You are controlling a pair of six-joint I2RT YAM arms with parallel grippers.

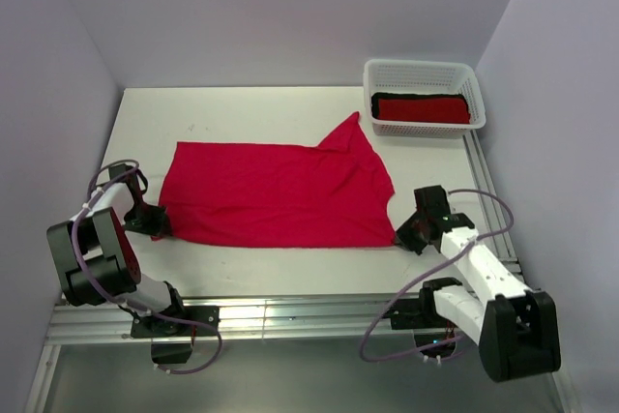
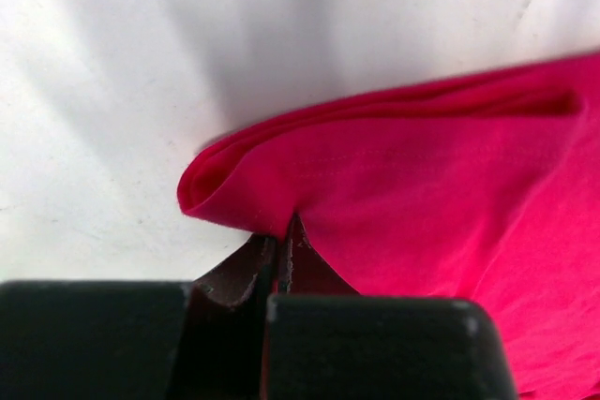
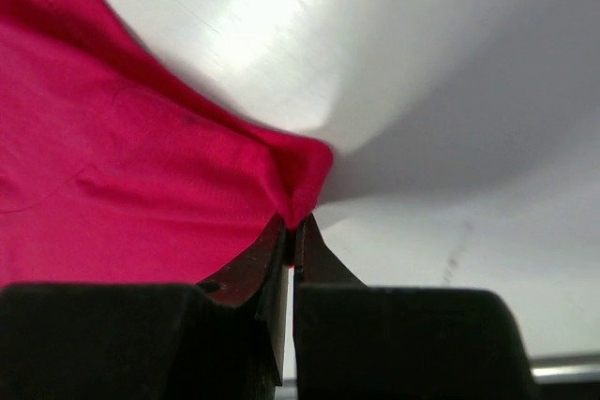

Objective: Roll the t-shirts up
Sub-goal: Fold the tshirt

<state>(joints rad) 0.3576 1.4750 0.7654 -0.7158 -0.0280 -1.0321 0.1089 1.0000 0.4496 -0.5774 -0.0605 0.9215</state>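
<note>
A bright pink-red t-shirt [image 1: 276, 195] is lying spread out on the white table [image 1: 242, 108], closer to the near edge. One sleeve [image 1: 348, 134] is poking out toward the far right corner. The left gripper [image 1: 154, 222] is pinching the shirt's near left corner, its fingers squeezing together on the cloth. The right gripper [image 1: 405, 236] is pinching the near right corner, fingers tight on a little fold. A white basket [image 1: 422, 69] is sitting in the far right corner, holding a dark red roll [image 1: 422, 110] and a black roll [image 1: 414, 97] side by side.
</note>
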